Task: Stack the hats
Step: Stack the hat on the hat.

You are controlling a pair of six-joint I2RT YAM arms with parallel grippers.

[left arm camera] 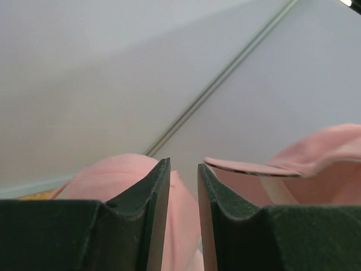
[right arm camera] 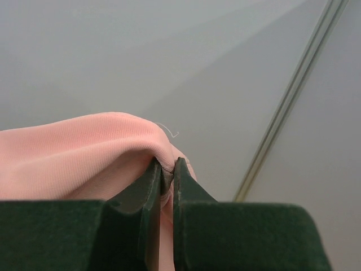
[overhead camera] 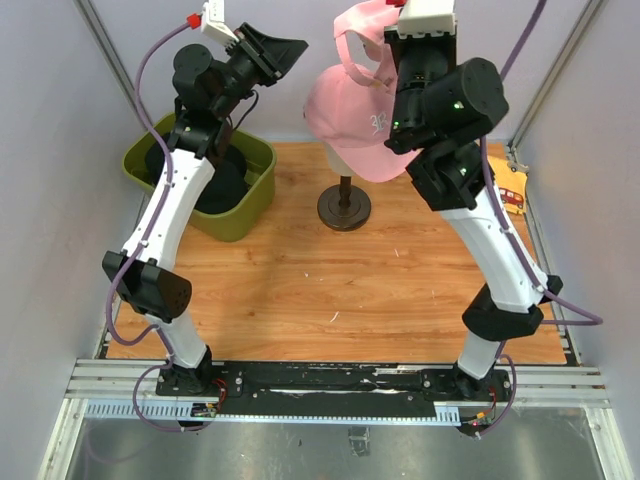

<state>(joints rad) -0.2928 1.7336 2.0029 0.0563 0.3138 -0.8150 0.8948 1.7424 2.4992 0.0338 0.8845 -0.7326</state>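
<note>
Wide view first: the wooden tabletop (overhead camera: 300, 290) carries the olive-green plastic bin (overhead camera: 258, 192) at far left, with dark fabric caps (overhead camera: 225, 190) sitting inside it. You can't count them from here.

Both arms are reared up high. Your right arm (overhead camera: 500, 250) climbs from its base and folds in over the centre. Your left arm (overhead camera: 170, 210) rises above the bin with its wrist turned toward the middle.

Centre stage, the soft pink baseball cap with the white logo (overhead camera: 345, 120) is draped over the cream mannequin head on the dark round stand (overhead camera: 344, 207).

Your right end effector (right arm camera: 166, 175) is pinched tight on a fold of a second pink cap and holds it from above on the right side.

Your left end effector (left arm camera: 183, 186) has a narrow gap and nothing in it. Pink cap fabric lies straight ahead of it and to its right, just beyond the tips, with the brim edge showing on the right.

So the right arm owns the second cap. By my read, settling it squarely down over the cap on the head is the move, and the left stands near enough to steady it.
</note>
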